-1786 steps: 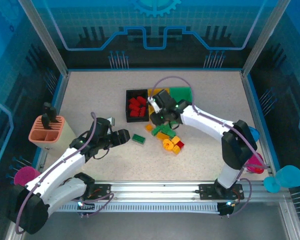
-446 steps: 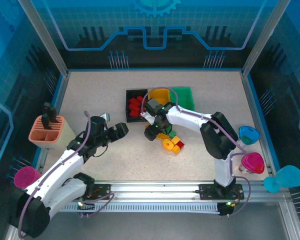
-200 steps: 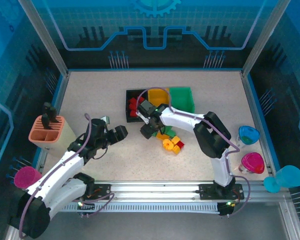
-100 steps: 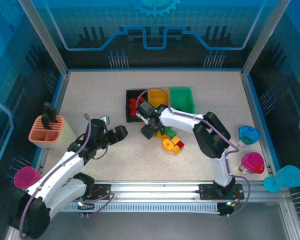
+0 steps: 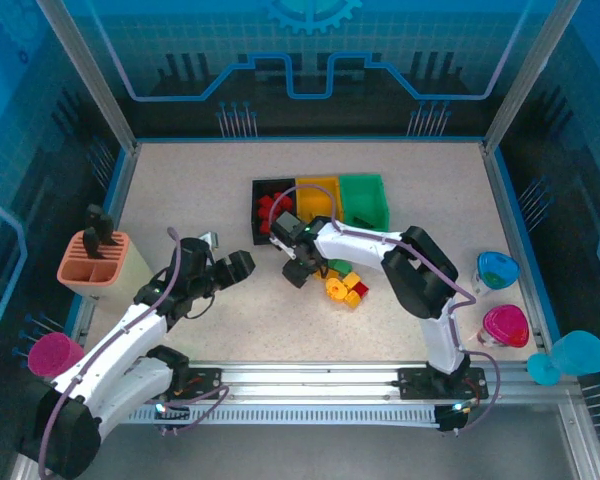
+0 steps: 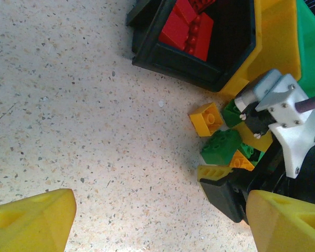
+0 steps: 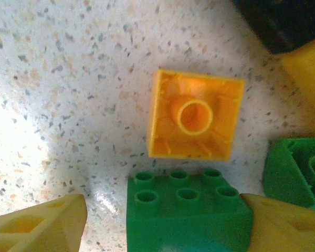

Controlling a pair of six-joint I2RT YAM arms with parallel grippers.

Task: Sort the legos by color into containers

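Observation:
Three containers stand in a row at the back: black bin (image 5: 259, 190) with red legos (image 5: 271, 212), yellow bin (image 5: 318, 198), green bin (image 5: 364, 200). A loose pile of yellow, green and red legos (image 5: 342, 282) lies in front of them. My right gripper (image 5: 298, 270) is low at the pile's left edge, open, straddling a green brick (image 7: 189, 218). Its right finger (image 7: 289, 226) touches the brick; its left finger (image 7: 42, 226) stands apart. An upturned yellow brick (image 7: 195, 115) lies just beyond. My left gripper (image 5: 242, 265) hovers open over bare table, holding nothing.
An orange-topped slotted holder (image 5: 93, 258) stands at the left edge and a pink cup (image 5: 48, 352) at the near left. Blue cups (image 5: 495, 268) (image 5: 578, 352) and a pink cup (image 5: 505, 325) sit at the right. Speckled tabletop (image 6: 84, 105) lies between my grippers.
My right gripper has slid left and nearer, off the bins, down to the pile's left edge over the green brick, its jaws widening. The left arm has not moved.

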